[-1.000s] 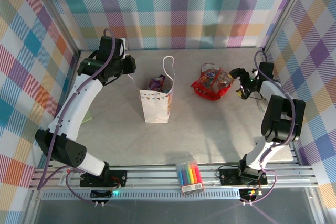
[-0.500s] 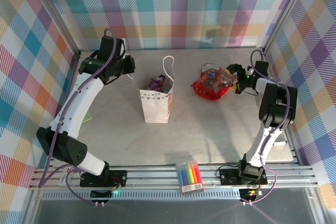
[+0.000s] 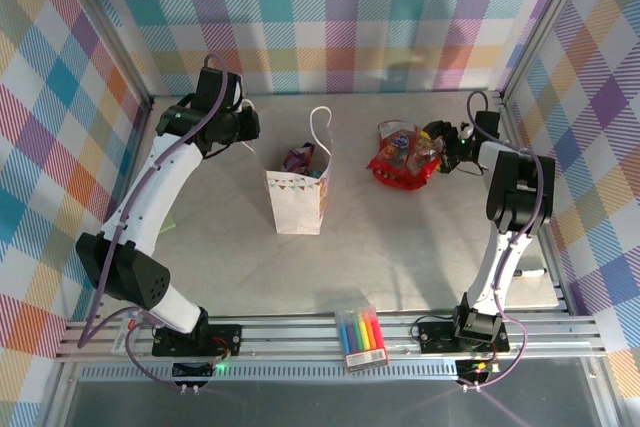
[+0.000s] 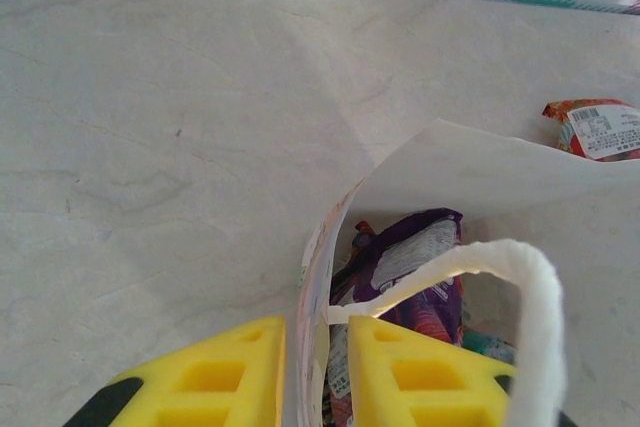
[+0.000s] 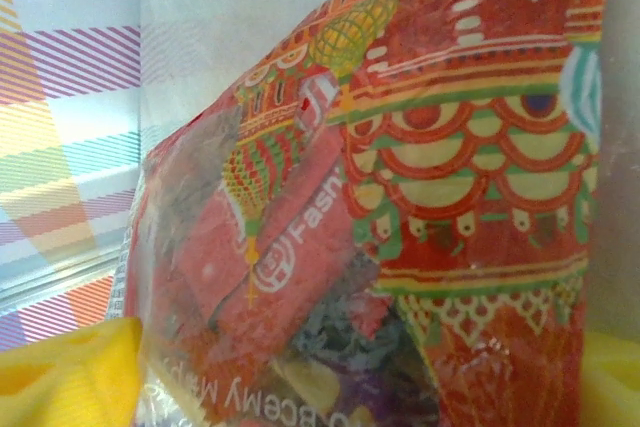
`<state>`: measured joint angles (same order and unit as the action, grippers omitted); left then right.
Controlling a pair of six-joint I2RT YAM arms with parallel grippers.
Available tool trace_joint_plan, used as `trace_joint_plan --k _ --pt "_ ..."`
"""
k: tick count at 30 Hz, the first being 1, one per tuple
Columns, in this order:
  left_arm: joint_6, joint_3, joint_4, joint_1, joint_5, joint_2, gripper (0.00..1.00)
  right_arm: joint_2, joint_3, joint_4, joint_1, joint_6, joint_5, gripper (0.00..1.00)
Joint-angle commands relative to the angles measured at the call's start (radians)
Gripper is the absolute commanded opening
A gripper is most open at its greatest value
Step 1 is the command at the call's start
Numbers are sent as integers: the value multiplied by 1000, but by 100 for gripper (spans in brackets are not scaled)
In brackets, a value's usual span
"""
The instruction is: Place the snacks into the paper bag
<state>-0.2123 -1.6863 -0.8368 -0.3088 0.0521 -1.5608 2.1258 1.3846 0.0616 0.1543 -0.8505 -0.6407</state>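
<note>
Paper bag (image 3: 296,202): purple packet (image 4: 405,257) inside; left gripper (image 4: 315,367) is above rim. Red packet (image 3: 400,162): outside, between right gripper (image 3: 438,139) fingers, grip unclear.

Purple snack packet (image 4: 400,257) half hidden inside paper bag (image 4: 480,167), the bag's lower part cut off.
</note>
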Motion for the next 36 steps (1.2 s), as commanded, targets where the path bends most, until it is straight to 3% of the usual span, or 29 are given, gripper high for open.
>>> trace_joint_plan --k 1,3,5,14,19,24,36 --pt "5 -30 -12 11 18 10 24 52 44 52 -44 3 -39 77" --pt "5 -29 -12 11 22 14 24 59 48 44 -48 -10 -36 51" --pt "6 -24 -13 11 26 23 24 57 52 55 -49 -5 -28 41" --pt "10 9 2 13 43 57 24 -82 67 214 -52 148 62 24" --pt "10 36 15 14 42 83 24 -177 129 382 -85 338 177 14" --pt "9 65 24 17 47 114 24 -302 109 391 -124 455 283 6" --pt "2 131 65 33 16 164 24 -572 139 418 -236 651 432 0"
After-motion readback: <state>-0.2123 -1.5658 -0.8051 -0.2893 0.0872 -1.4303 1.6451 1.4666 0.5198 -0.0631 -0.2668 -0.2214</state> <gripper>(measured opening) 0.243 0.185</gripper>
